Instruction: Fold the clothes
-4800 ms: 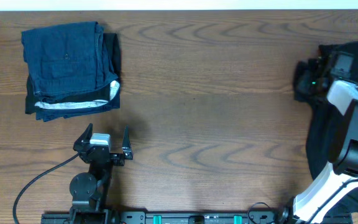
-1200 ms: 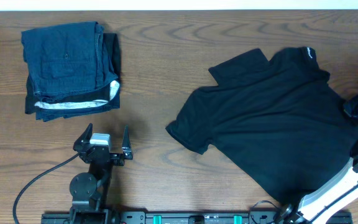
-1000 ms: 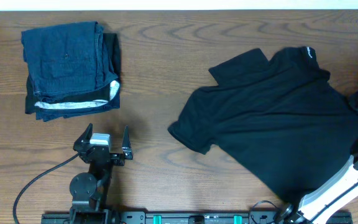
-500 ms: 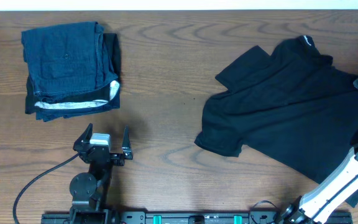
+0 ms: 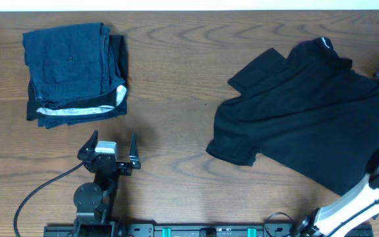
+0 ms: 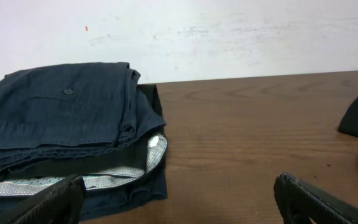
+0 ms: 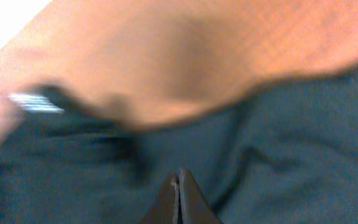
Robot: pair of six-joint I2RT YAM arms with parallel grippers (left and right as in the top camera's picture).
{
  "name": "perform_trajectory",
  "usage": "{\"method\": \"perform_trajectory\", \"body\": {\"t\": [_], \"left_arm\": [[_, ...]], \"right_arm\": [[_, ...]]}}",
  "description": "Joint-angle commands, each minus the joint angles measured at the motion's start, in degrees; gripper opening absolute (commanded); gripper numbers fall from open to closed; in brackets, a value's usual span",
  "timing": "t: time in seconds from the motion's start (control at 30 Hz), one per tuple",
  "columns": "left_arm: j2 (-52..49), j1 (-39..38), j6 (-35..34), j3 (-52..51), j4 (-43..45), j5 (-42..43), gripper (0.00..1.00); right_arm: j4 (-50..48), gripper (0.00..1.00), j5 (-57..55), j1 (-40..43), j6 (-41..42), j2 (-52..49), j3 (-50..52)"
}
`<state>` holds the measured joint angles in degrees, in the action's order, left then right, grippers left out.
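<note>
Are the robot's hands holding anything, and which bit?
Left gripper: open, holding nothing. Right gripper: shut at the black T-shirt, but the blur hides whether it pinches any cloth.

Bare table [image 5: 176, 99] between stack [image 5: 71, 69] and T-shirt [image 5: 308, 118]

The T-shirt [image 5: 308, 118] lies right, folded garments [image 5: 74, 72] left (behind the left tool [image 5: 114, 137]).

wood table [image 5: 176, 85]: t-shirt [image 5: 308, 125], folded garments [image 5: 71, 72]
</note>
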<state>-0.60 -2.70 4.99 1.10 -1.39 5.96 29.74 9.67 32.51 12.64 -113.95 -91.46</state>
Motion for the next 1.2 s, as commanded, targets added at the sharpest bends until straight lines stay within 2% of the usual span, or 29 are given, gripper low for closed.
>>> {"method": "perform_trajectory", "body": {"t": [0.0, 0.23, 0.47, 0.73, 0.97, 1.17], "left_arm": [[0.37, -0.17, 0.98, -0.87, -1.99, 0.81, 0.98], [0.37, -0.17, 0.98, -0.87, -1.99, 0.81, 0.98], [0.37, -0.17, 0.98, -0.87, -1.99, 0.81, 0.98], [0.37, -0.17, 0.98, -0.87, -1.99, 0.81, 0.98], [0.37, -0.17, 0.98, -0.87, -1.99, 0.81, 0.98], [0.37, -0.17, 0.98, -0.87, -1.99, 0.83, 0.98]], "right_arm": [[2.08, 0.01, 9.05, -5.73, 2.78, 4.39, -1.49], [4.92, 0.01, 3.52, -22.25, 3.06, 1.2, -1.4], [1.75, 0.01, -12.11, -36.79, 7.69, -7.52, -1.42], [-2.36, 0.01, -12.02, -43.89, 11.41, -19.26, -1.42], [-4.31, 0.01, -6.54, -47.39, 15.82, -23.06, -1.4], [-7.91, 0.02, 3.65, -52.52, 27.21, -23.04, -1.53]]}}
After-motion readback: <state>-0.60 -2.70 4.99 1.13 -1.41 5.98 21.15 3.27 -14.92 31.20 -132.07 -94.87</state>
